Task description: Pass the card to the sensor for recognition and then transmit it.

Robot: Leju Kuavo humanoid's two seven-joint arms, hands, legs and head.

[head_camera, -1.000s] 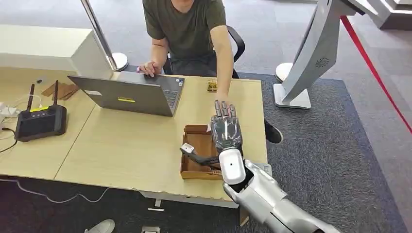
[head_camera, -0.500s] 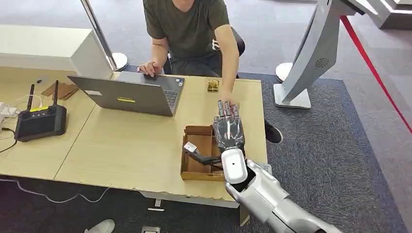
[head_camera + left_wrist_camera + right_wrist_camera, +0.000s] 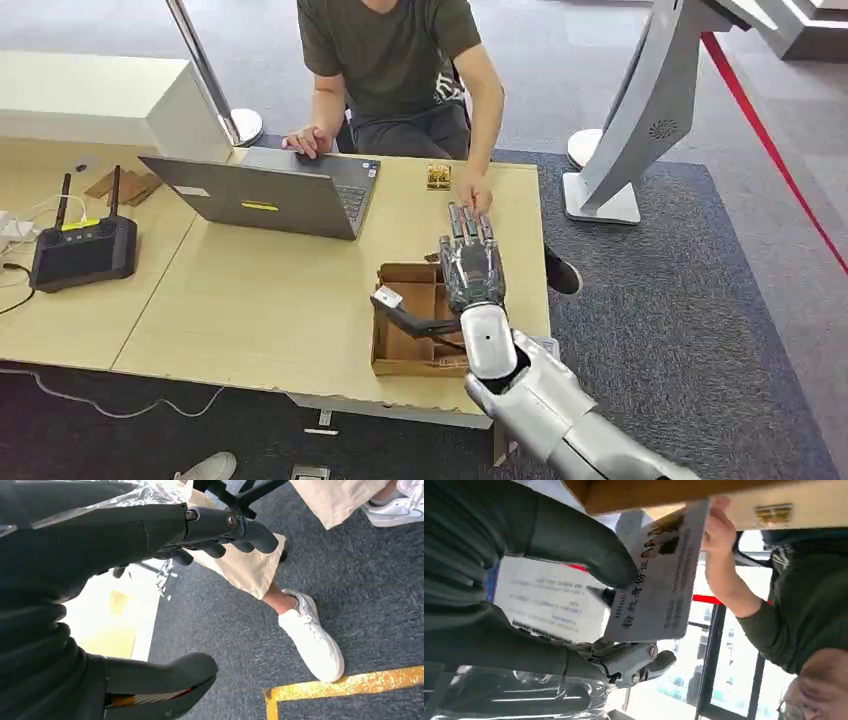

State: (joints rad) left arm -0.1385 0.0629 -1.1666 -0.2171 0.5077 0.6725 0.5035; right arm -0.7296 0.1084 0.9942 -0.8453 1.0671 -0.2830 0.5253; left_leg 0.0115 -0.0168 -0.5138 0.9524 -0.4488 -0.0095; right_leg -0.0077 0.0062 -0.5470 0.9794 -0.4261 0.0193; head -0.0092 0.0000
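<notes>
Card handover under way
Right hand (image 3: 549, 595) pinches the card (image 3: 661, 580); the person's hand (image 3: 719, 530) is off it, behind it; release remains.

head: high, looking down | wrists: close behind hands

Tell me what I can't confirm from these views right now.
- Card in the head view: hidden under the right hand.
- Card print: blurred.
- The sensor: cannot tell which thing it is.
- Left hand: holds nothing visible.
</notes>
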